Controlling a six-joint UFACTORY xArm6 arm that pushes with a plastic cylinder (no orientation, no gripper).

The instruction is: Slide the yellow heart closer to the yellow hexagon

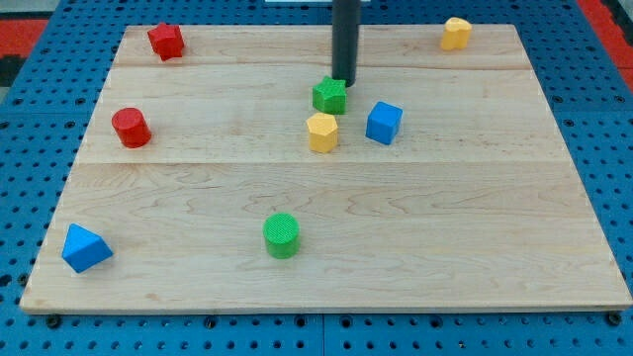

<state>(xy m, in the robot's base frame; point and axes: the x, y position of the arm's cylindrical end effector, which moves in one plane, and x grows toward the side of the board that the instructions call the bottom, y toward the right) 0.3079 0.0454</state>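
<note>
The yellow heart [456, 33] lies near the board's top right corner. The yellow hexagon [322, 132] sits near the board's middle, just below a green star-like block [330, 95]. My tip [344, 79] stands at the upper right edge of the green block, touching or nearly touching it. It is far to the left of the yellow heart and above the yellow hexagon.
A blue cube [384, 123] sits right of the hexagon. A red star-like block [166, 41] is at top left, a red cylinder [131, 128] at left, a blue triangle [84, 247] at bottom left, a green cylinder [282, 235] at bottom centre. The wooden board [475, 218] lies on blue pegboard.
</note>
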